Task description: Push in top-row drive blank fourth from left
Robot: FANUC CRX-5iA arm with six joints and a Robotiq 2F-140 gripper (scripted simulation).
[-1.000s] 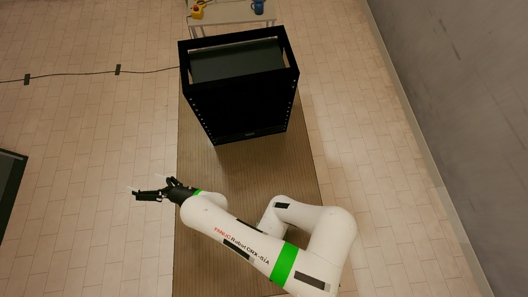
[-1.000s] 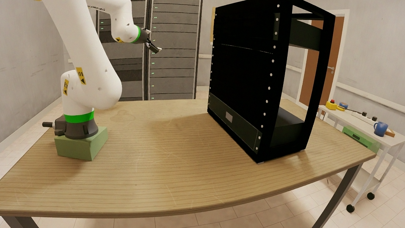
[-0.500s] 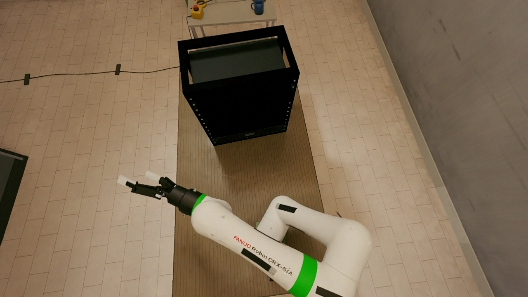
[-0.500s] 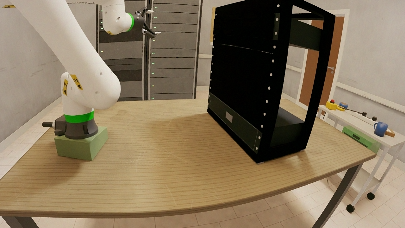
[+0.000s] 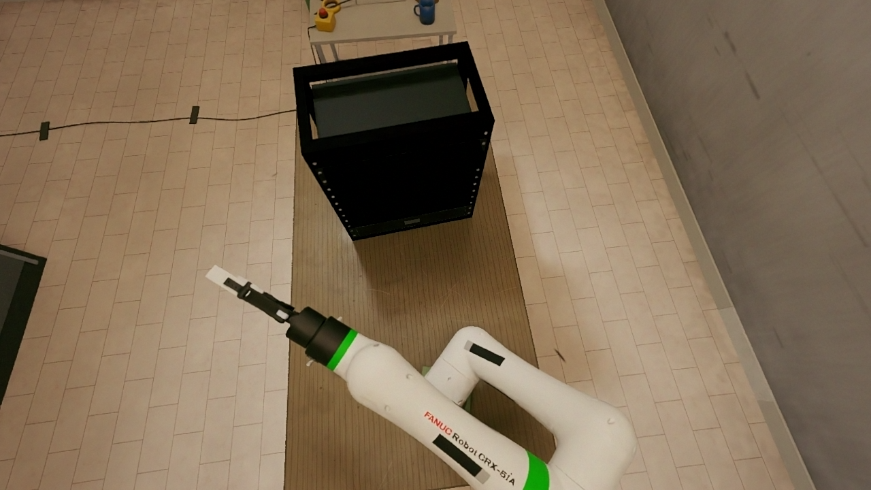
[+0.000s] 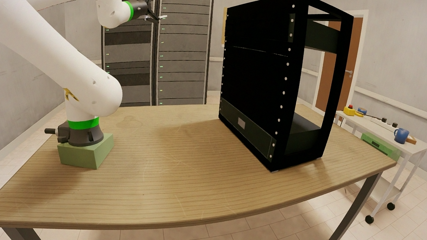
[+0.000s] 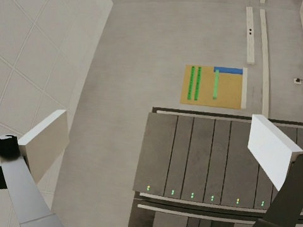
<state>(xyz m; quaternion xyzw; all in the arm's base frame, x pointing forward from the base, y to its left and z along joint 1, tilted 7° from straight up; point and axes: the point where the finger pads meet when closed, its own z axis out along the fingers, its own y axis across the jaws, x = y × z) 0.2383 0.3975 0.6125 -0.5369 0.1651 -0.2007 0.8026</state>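
The black rack (image 5: 395,177) (image 6: 256,74) stands upright on the wooden table (image 5: 401,286) (image 6: 179,164), its front face towards the robot's base. The front is very dark, and I cannot make out the single drive blanks in either the top or the exterior view. A grey panel with a small label (image 6: 241,122) runs along the bottom of the front. My gripper (image 5: 228,281) (image 6: 158,18) (image 7: 159,129) is open and empty. It is raised high, out past the table's left edge, far from the rack and pointing away from it. The wrist view does not show the rack.
The arm's base sits on a green block (image 6: 85,152) at the table's near end. Grey server cabinets (image 6: 182,53) (image 7: 198,156) stand behind the table. A side table beyond the rack holds a yellow button box (image 5: 325,17) and a blue mug (image 5: 426,11) (image 6: 400,134).
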